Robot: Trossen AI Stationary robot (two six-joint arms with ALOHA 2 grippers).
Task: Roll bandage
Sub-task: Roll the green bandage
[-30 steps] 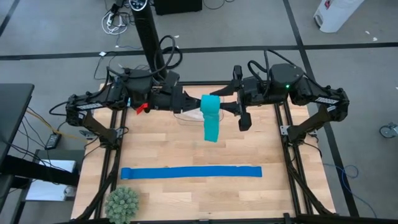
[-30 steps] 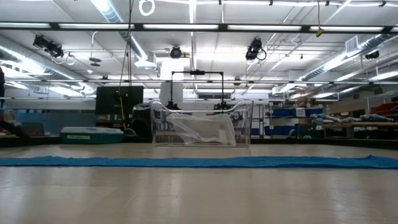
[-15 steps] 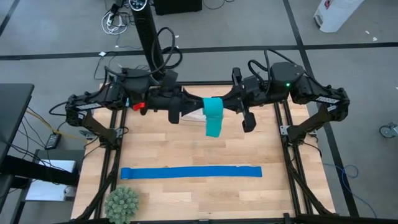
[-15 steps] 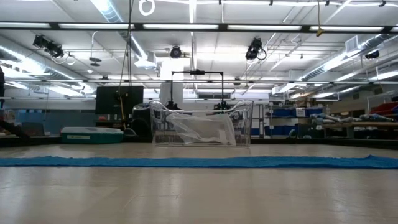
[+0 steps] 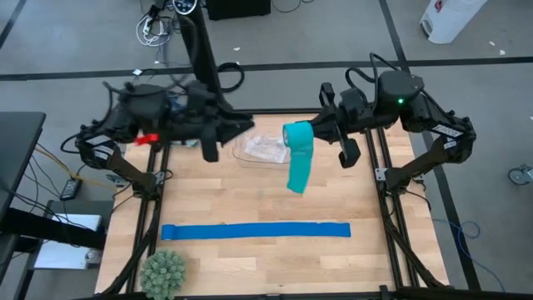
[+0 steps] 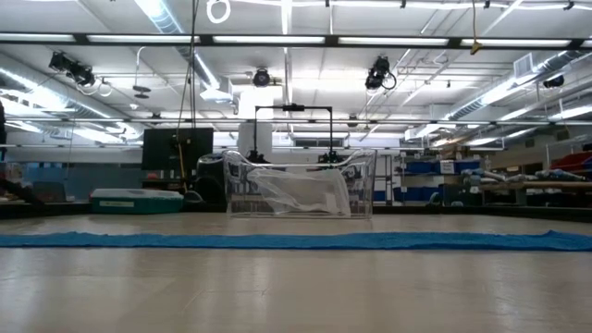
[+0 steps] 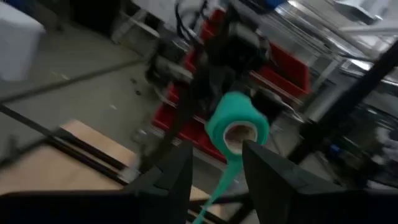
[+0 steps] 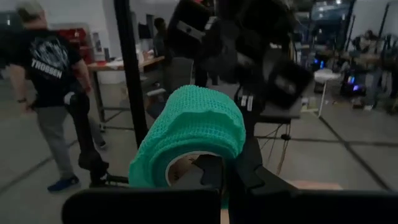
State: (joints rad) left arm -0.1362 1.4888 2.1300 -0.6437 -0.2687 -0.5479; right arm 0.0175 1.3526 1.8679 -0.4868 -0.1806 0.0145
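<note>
The bandage is a teal roll (image 5: 298, 137) held up over the far middle of the table, its loose tail (image 5: 296, 177) hanging down. My right gripper (image 5: 311, 137) is shut on the roll (image 8: 193, 134) and comes at it from the table's right. My left gripper (image 5: 243, 127) stands open to the roll's left, apart from it. In the left wrist view the roll (image 7: 237, 121) floats beyond the parted fingers of my left gripper (image 7: 215, 167). A royal-blue strip (image 5: 256, 231) lies flat along the near part of the table. My right gripper holds the roll at its open end, level from the table's right. One finger (image 8: 212, 172) appears to reach into the hollow core (image 8: 185, 165) and the other (image 8: 250, 169) lies outside the wall. The roll is lifted clear, its tail hanging slack below.
A clear plastic container (image 5: 261, 148) stands at the far middle of the table, under and left of the roll. A green spiky ball (image 5: 163, 272) sits at the near left corner. A person (image 8: 43, 81) stands in the room beyond.
My left gripper has let go of the roll, rolled about its own line, and drawn back toward the table's left edge. My right gripper has taken hold of the roll and carried it a little toward the right edge; the tail still hangs down.
</note>
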